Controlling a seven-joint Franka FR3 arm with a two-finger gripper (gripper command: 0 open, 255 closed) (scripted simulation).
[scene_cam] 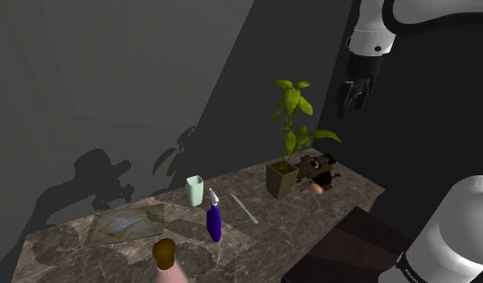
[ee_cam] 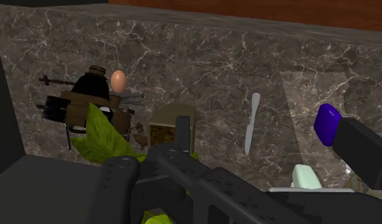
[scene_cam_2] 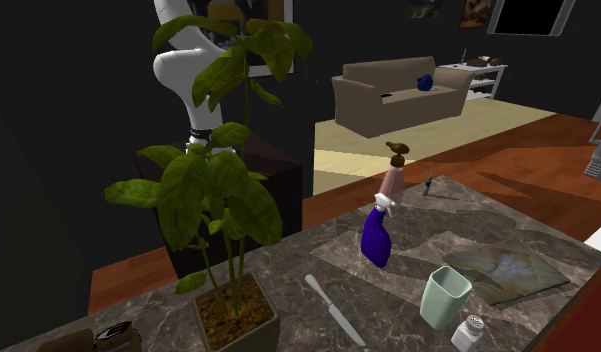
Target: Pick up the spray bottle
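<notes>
The spray bottle (scene_cam: 214,219) has a deep blue body and a white trigger head, and it stands upright on the dark marble table (scene_cam: 344,197). In the second exterior view the spray bottle (scene_cam_2: 376,238) stands mid-table before a pink bottle. My black gripper (scene_cam: 354,93) hangs high above the table's right end in the shoulder view, far from the bottle, beyond the plant. In the wrist view the gripper (ee_cam: 232,145) is open with nothing between its fingers, and the right finger (ee_cam: 364,153) covers part of the blue spray bottle (ee_cam: 325,123).
A tall potted plant (scene_cam: 289,153) stands between gripper and bottle. A knife (scene_cam: 244,207), a pale green cup (scene_cam: 194,190), a picture mat (scene_cam: 127,222) and a pink bottle with a brown cap (scene_cam: 165,261) lie around it. A brown model with an egg (ee_cam: 118,80) sits beside the pot.
</notes>
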